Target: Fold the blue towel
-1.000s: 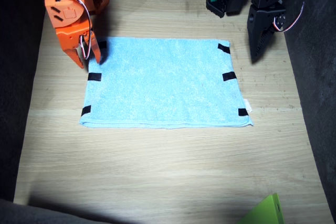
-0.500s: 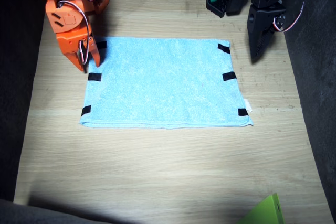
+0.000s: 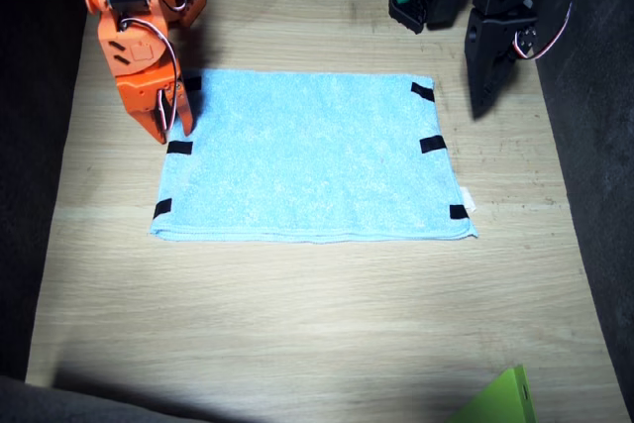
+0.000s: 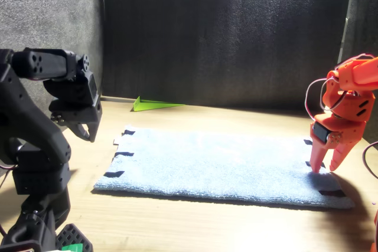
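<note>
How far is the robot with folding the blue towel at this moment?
Nothing is folded yet: the blue towel lies flat and fully spread on the table. In hand: the right gripper, jaws open, points down at the towel's edge between two black tape strips, but no cloth is lifted. The left gripper hangs above the opposite edge, apart from it. Grasping, lifting and folding are all left.

The blue towel (image 3: 309, 156) lies flat on the table (image 3: 297, 324). The right gripper (image 3: 170, 126), orange, points down at the towel's edge between two black strips, jaws slightly apart. The left gripper (image 3: 482, 96), black, hangs just beside the towel's opposite edge. A green piece (image 3: 500, 401) lies well apart from the towel.
</note>
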Controlling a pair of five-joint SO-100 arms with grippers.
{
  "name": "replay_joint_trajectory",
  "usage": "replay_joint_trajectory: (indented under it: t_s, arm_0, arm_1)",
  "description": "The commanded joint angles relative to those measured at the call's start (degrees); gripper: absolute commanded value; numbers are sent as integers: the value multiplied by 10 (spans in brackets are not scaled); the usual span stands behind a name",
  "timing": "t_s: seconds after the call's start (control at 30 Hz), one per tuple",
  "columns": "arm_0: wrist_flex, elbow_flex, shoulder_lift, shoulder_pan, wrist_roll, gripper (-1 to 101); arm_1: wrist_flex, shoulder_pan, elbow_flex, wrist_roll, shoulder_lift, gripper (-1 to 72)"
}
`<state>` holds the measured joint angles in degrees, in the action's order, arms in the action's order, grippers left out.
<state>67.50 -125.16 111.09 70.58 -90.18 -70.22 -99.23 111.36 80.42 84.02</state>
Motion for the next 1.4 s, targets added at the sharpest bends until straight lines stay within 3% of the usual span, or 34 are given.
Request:
replay_joint_trajectory:
  t_s: [0.0, 0.03, 0.47, 1.37]
  arm_0:
    - [4, 0, 21, 11, -5, 15]
    - [4, 0, 23, 11, -5, 15]
    - [0, -11, 28, 8, 0, 12]
    - [-17, -60, 70, -4, -6, 10]
  arm_1:
    - [2, -15, 9, -2, 19, 32]
    - [5, -16, 12, 0, 24, 1]
    - [40, -40, 66, -27, 109, 1]
    - [-108, -30, -64, -49, 140, 0]
